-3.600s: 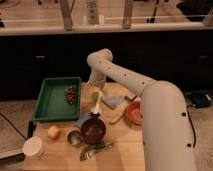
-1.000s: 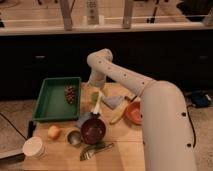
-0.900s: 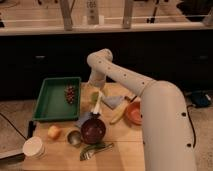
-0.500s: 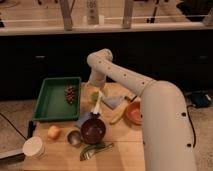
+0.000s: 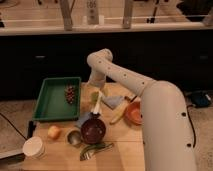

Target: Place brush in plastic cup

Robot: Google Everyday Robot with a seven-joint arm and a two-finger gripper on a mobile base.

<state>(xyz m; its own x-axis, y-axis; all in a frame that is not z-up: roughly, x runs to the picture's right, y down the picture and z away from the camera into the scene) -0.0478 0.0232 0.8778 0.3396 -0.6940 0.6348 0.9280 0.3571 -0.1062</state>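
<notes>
On the far left, the white cup [image 5: 34, 147] is standing at the table's near corner, with the green tray [image 5: 52, 102] lying behind it and holding a dark cluster of grapes [image 5: 70, 93]. An orange fruit [image 5: 54, 132] and the small metal cup [image 5: 74, 137] are sitting just right of the white cup.

Moving toward the centre, the plastic cup [image 5: 84, 120] is showing as a blue-grey shape touching the left rim of the maroon bowl [image 5: 93, 131]. The brush is standing up out of its mouth as far as can be seen, though part of it is hidden. The green-handled fork [image 5: 95, 149] is lying in front of the bowl.

The gripper [image 5: 95, 96] is hanging low over the table's centre, above and just behind the plastic cup. The brush [image 5: 97, 103] is showing as a slim pale shaft pointing up from the cup toward the gripper (whether the fingers are actually clamping it I cannot tell).

Further right, a banana [image 5: 118, 116] and an orange bowl [image 5: 134, 113] are lying near the arm.

Assessment: pick-up is judged done; lowering the brush into the plastic cup is judged done too; whether it has been let go I cannot tell.
</notes>
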